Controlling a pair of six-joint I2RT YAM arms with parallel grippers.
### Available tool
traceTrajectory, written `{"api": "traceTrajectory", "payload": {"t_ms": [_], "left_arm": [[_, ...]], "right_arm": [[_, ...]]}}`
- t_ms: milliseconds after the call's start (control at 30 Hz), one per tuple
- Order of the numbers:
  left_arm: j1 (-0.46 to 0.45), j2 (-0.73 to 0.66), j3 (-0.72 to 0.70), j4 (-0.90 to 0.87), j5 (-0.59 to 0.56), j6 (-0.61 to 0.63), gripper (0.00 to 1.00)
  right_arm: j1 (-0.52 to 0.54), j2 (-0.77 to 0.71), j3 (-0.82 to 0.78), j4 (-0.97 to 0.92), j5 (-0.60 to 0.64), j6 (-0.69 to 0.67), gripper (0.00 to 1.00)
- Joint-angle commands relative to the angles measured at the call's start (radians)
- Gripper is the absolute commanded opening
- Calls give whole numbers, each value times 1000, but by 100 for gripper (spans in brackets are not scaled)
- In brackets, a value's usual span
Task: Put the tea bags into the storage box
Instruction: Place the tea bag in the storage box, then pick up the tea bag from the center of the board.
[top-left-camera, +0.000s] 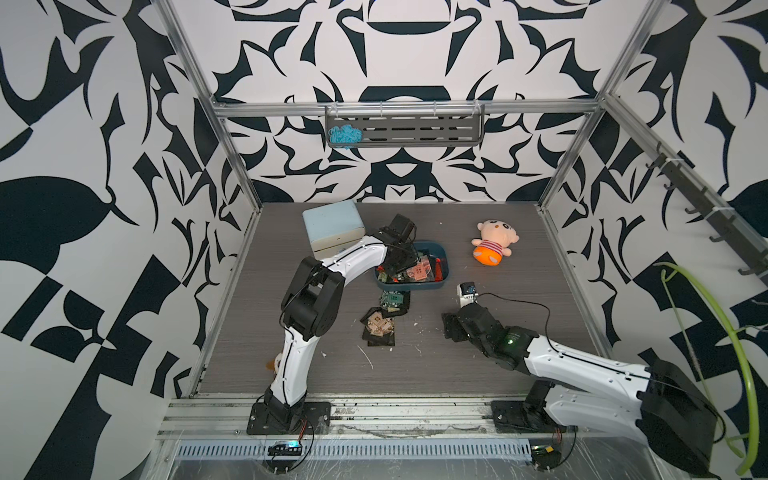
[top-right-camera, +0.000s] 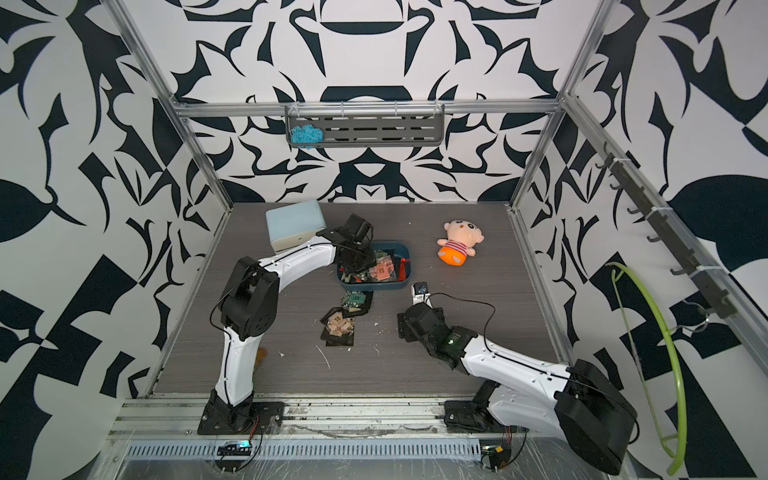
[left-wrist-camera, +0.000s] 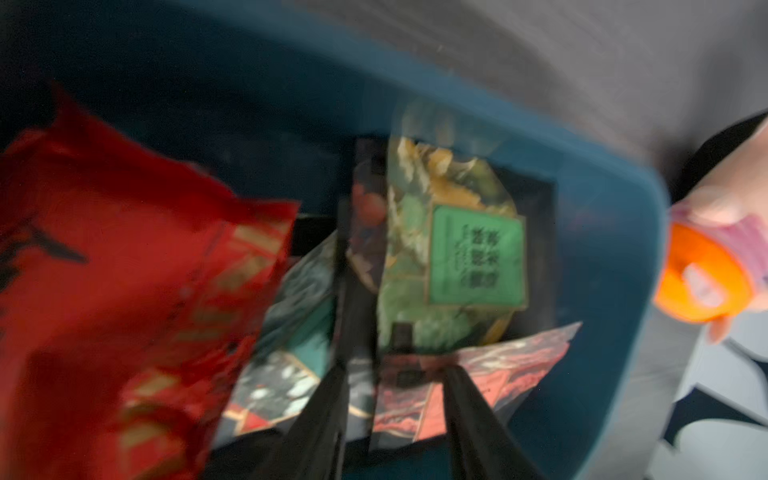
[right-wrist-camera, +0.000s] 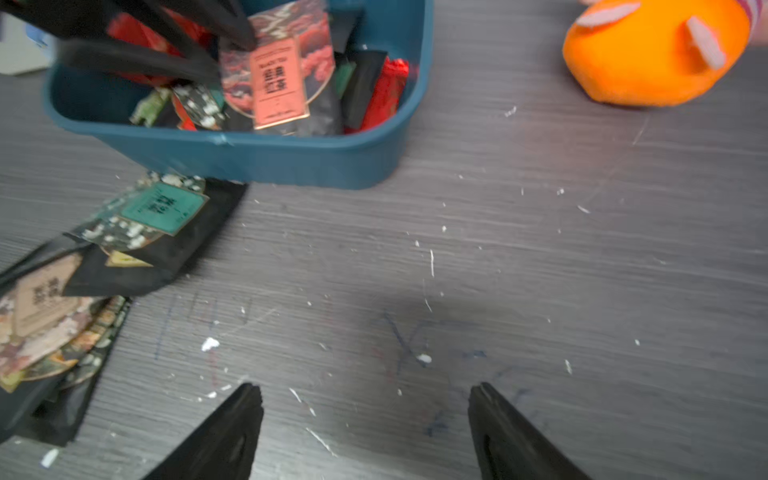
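The storage box (top-left-camera: 415, 286) (top-right-camera: 374, 286) is a shallow teal tray mid-table holding several tea bags, among them a pink-labelled one (top-left-camera: 417, 272) (right-wrist-camera: 276, 79), a green-labelled one (left-wrist-camera: 473, 257) and a red one (left-wrist-camera: 124, 270). My left gripper (top-left-camera: 392, 272) (left-wrist-camera: 399, 370) reaches down into the box's left half, jaws apart over the sachets, gripping nothing that I can make out. More tea bags lie on the table in front of the box: a green-labelled one (top-left-camera: 390, 300) (right-wrist-camera: 162, 208) and a beige-labelled pile (top-left-camera: 378, 326) (right-wrist-camera: 41, 299). My right gripper (top-left-camera: 451, 328) (right-wrist-camera: 365, 390) hovers open and empty over bare table, to their right.
A pale blue and cream cabinet (top-left-camera: 332, 226) stands behind the box's left end. A plush doll (top-left-camera: 494, 245) with an orange base (right-wrist-camera: 652, 50) lies to the box's right. A wall shelf (top-left-camera: 415, 133) holds blue yarn. White specks litter the grey table (top-left-camera: 498, 374).
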Motion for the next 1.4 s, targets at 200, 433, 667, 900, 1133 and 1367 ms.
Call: {"api": "traceTrajectory", "payload": {"t_ms": [200,433,667,900,1133,1367], "left_arm": [[44,-240,-109,-50,21,166,60],[80,-398,-340,-75,63,205,61],[122,-534,-574,-13,160,192,60],[135,-668,-751,18,139,170,59],[139,-707,-890,99,163,151,53],[141,-720,-946,186,178,131,51]], "right_arm": [[-3,3,98,-52,-104,258,79],[17,63,50,138,-179,442,72],[109,194,127,204,-170,495,57],[147,379,256,248,-265,469,42],[162,510,327,298,-325,443,32],[163,587,374,298,-337,427,27]]}}
